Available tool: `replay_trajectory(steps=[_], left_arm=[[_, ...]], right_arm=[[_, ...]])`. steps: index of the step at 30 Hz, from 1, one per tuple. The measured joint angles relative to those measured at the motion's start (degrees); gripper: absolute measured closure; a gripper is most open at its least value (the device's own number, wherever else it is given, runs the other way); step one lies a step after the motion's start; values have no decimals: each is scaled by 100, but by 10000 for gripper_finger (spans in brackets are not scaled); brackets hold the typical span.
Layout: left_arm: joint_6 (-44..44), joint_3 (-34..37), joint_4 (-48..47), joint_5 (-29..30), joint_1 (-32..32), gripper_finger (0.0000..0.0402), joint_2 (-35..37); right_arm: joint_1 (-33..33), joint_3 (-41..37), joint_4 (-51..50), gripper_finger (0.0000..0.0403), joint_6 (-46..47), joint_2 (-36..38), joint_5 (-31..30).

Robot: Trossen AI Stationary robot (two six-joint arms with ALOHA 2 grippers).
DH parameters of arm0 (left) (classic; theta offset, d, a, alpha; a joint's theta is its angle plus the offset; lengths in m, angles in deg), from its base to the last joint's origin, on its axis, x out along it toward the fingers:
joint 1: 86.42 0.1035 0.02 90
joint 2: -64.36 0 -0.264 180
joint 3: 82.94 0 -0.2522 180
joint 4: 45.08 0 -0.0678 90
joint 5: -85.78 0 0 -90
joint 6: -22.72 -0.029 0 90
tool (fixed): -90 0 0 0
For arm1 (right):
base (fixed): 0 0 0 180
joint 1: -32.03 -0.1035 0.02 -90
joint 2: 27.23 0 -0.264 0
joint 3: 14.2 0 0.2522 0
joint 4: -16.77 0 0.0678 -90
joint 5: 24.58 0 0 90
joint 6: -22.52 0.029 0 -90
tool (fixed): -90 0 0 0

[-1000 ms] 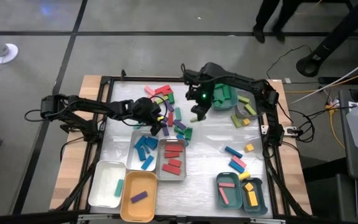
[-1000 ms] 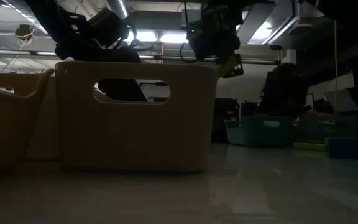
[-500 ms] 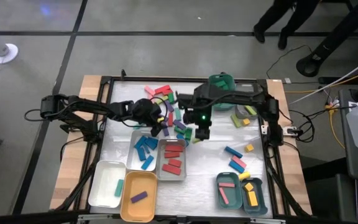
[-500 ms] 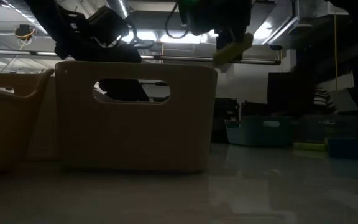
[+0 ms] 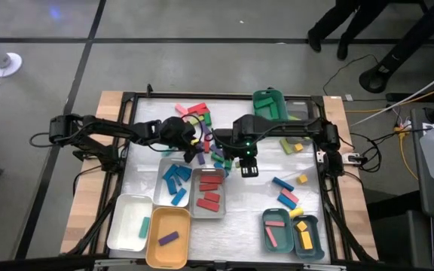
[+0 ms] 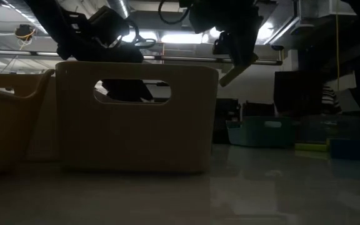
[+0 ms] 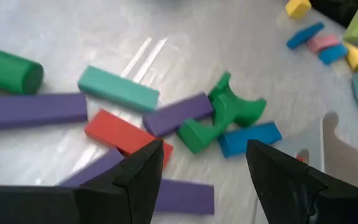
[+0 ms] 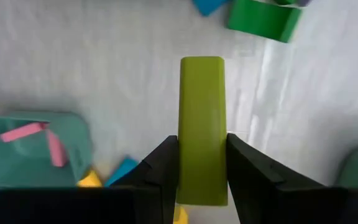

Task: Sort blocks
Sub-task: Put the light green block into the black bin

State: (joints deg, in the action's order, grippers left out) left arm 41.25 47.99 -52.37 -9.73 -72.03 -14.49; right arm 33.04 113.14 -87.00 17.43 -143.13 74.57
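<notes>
My right gripper (image 5: 246, 167) hangs over the middle of the table, pointing down, shut on a lime block (image 8: 202, 118). In the low view the lime block (image 6: 232, 73) shows slanting below the gripper. My left gripper (image 5: 195, 153) stands open over the loose pile of blocks (image 5: 211, 143) at the table's far middle. In the left wrist view its fingers (image 7: 207, 158) hover above purple, red, teal, green and blue blocks (image 7: 166, 121) that lie flat on the table, touching none. My right gripper pinches the lime block between its two fingers, on the block's two long sides near one end (image 8: 202, 177). The fingers come from above, pointing down. The block is lifted clear of the table and sticks out below the fingertips at a slant.
Near the front stand a white tray with blue blocks (image 5: 165, 167), a grey tray with red blocks (image 5: 194, 197), a white tray (image 5: 123, 226) and an orange tray (image 5: 164, 241). Two teal trays (image 5: 265, 235) sit front right. A green tray (image 5: 256, 96) and a grey tray (image 5: 286, 140) stand far right.
My right gripper has carried the lime block from beside the green tray toward the table's near edge, over the table's middle, rolling its wrist on the way. The block still hangs at a slant.
</notes>
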Motion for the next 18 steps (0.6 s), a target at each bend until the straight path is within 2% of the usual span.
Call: replay_trajectory(steps=[12,18], left_arm=[[-103,0,83,2,353,185,0],[-99,0,60,2,383,185,0]], right_arm=[[411,0,1,285,-295,19,-154],[1008,-315,-4,285,-374,451,-827]])
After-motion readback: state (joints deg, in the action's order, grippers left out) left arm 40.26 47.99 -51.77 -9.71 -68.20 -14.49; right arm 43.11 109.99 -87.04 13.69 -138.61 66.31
